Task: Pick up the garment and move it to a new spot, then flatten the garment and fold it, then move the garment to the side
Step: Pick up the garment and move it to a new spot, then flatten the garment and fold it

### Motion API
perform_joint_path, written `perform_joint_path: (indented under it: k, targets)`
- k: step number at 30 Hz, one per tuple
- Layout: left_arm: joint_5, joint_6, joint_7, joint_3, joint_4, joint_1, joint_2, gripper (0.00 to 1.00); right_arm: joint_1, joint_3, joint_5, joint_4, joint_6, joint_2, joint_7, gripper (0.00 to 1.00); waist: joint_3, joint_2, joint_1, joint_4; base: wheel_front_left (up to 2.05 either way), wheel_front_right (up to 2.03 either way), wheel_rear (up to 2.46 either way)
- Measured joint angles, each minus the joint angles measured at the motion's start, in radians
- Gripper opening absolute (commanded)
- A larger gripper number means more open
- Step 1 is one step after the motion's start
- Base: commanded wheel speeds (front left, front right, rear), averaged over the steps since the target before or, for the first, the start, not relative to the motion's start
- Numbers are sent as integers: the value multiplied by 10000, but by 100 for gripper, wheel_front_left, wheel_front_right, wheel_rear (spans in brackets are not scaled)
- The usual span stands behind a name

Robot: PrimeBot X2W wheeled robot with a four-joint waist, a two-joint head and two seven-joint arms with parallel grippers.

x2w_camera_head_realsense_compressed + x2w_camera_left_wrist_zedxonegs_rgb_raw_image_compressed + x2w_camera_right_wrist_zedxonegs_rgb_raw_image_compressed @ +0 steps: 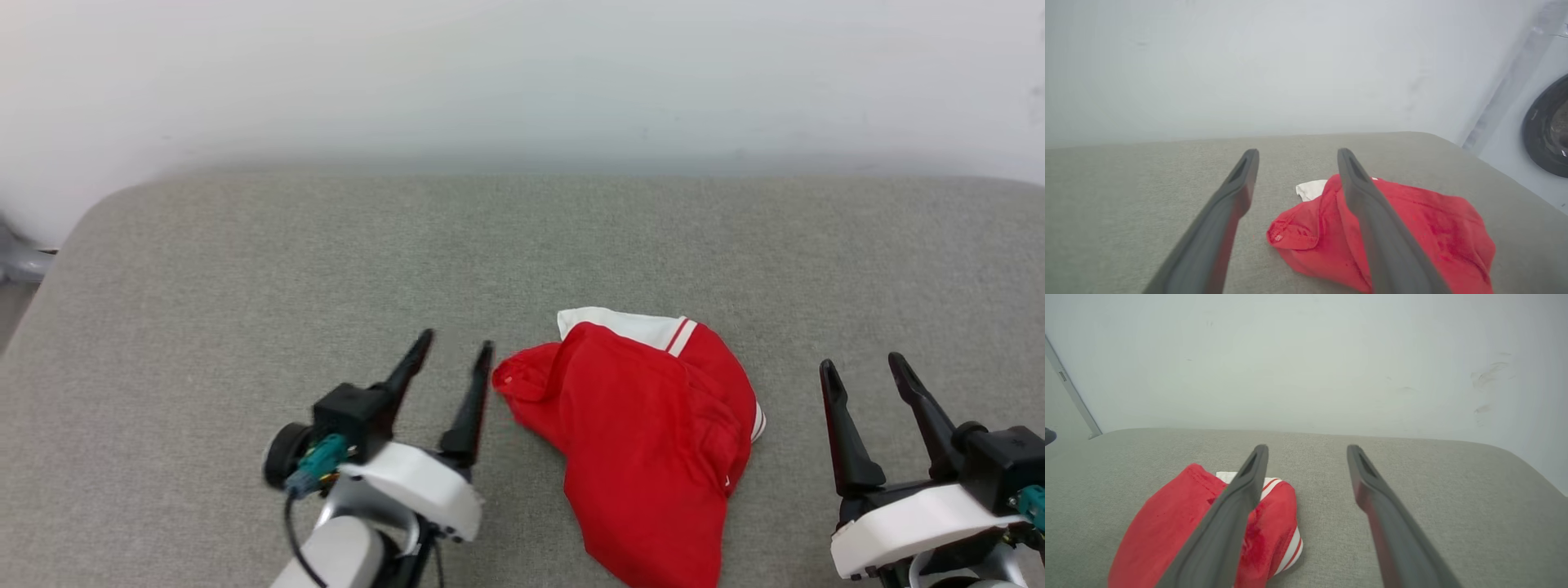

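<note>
Our left claw (457, 339) and right claw (861, 360) gape, flanking the red jersey (653, 425); the left wrist view adds perhaps a washer (1549, 126).

Shows soft matt red cloth with white trim in the garment (653, 441), coarse matt grey weave on the padded surface (245, 269), smooth matt dark fingers (471, 408) and glossy white plastic casings (416, 482) on left gripper (457, 341) and right gripper (862, 362).
</note>
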Motion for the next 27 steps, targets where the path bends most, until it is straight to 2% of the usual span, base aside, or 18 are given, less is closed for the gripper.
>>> perform_joint_path:
  k: [5, 12, 27]
  targets:
    - [-249, 470, -159, 790, -4, 594, 500, 100, 170, 0, 4, -4, 0, 0, 144, 100, -303, 0, 0, 177, 0, 0, 0]
    - [-353, 765, -180, 1246, -121, 1489, 1139, 100, 507, 12, 21, -54, 0, 0, 276, 100, -621, -1, -1, 281, 0, 0, 0]
    - [-330, 991, 109, 1168, -497, 1822, 1430, 100, 688, -71, 111, -102, 0, 0, 297, 100, -671, 0, 0, 394, 0, 0, 0]
